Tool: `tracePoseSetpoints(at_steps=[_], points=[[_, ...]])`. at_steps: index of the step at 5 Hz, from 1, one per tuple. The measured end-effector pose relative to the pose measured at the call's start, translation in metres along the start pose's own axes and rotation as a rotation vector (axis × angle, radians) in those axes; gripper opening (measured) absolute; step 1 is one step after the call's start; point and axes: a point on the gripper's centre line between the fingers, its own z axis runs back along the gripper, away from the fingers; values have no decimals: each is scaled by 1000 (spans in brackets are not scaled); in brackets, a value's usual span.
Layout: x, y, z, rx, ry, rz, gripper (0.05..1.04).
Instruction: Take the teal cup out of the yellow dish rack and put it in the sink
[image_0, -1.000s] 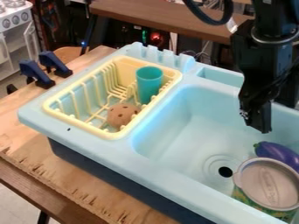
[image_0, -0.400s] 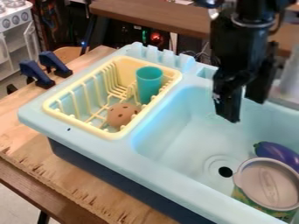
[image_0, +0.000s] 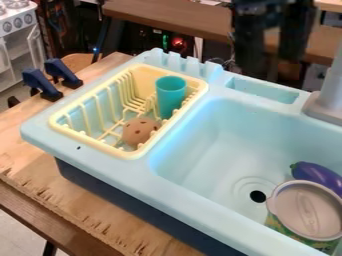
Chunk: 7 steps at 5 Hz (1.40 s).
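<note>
From my station, I see a brown spotted ball (image_0: 139, 132) and a teal cup (image_0: 171, 95) in the yellow rack (image_0: 100, 145), left of centre. My claw (image_0: 270, 67) hangs at upper right, released as far as I can tell (its two sides stand apart). At lower right, a purple eggplant (image_0: 318, 177) and a grey pan (image_0: 308, 210) sit in the sink (image_0: 200, 145).

Two dark blue clamps (image_0: 41, 84) sit side by side at the far left edge of the wooden table (image_0: 30, 152). Beyond that edge stands a white toy stove (image_0: 19, 25) with round knobs. A brown tabletop (image_0: 174, 19) lies farther back, with a red light (image_0: 178, 42) glowing beneath.
</note>
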Motion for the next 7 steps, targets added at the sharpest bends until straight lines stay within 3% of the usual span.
tracePoseSetpoints(at_steps=[1, 2, 3, 4, 5, 6, 7], points=[[16, 5, 6, 28, 64, -150, 990], [25, 11, 3, 84, 121, -212, 990], [26, 18, -13, 125, 122, -277, 990], [26, 33, -24, 136, 152, -466, 990], [35, 44, -29, 10, 135, -637, 990], [44, 44, -28, -63, 172, -717, 990], [59, 47, -26, -78, 146, -744, 990]])
